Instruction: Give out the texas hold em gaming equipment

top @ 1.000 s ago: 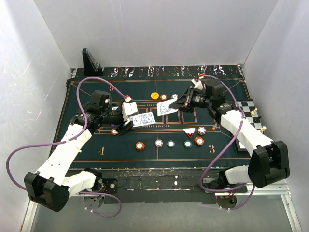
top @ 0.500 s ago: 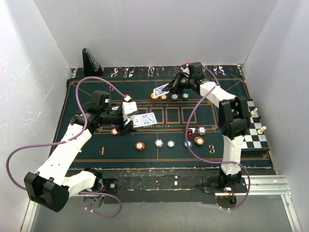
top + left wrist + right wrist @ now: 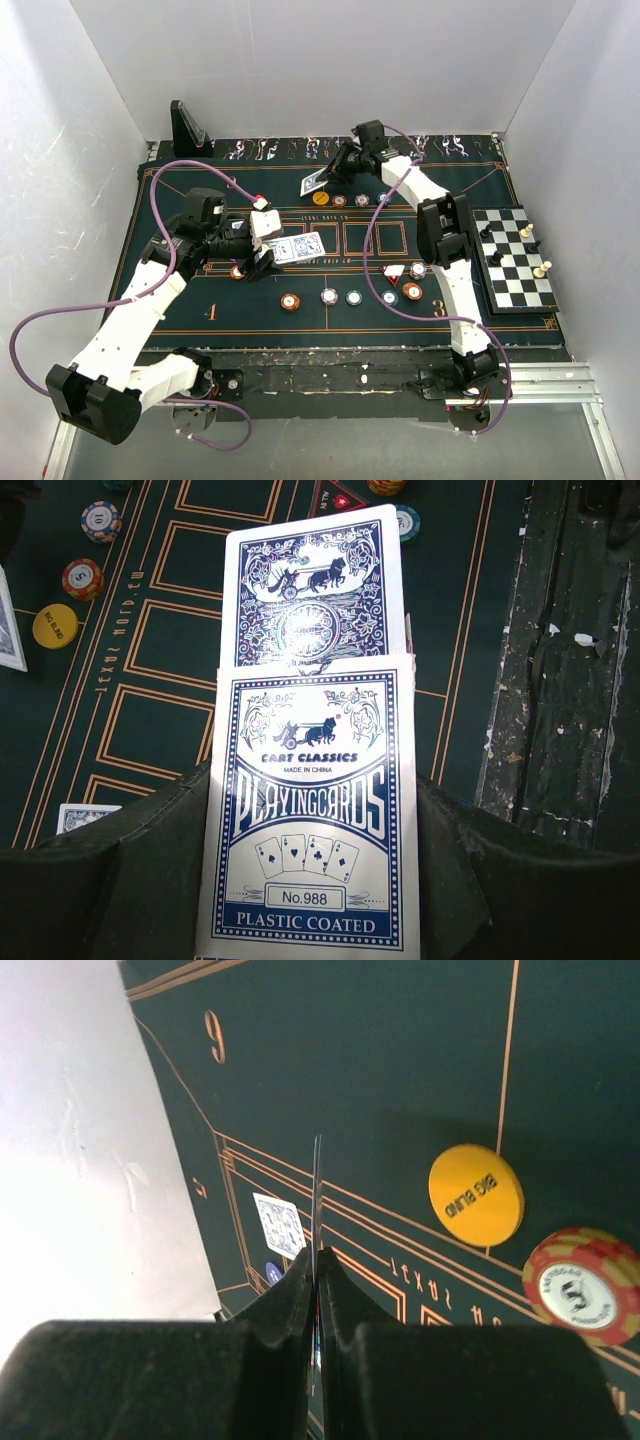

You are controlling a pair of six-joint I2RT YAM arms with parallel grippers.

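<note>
Pinching one card (image 3: pixel 317 1192) edge-on, right tool (image 3: pixel 316 1278) hangs just beside yellow chip (image 3: pixel 476 1195); left tool (image 3: pixel 264 247), clamped on card box (image 3: pixel 312 880), sits near-left of that chip.

Ahead of the right gripper (image 3: pixel 316 1260) and its pinched card (image 3: pixel 316 1180), bare felt (image 3: pixel 380 1050) runs open; a yellow chip (image 3: pixel 476 1195) and red chip (image 3: pixel 583 1285) lie close on its right, the left gripper's (image 3: pixel 262 258) clamped card box (image 3: pixel 310 810) well apart.
</note>
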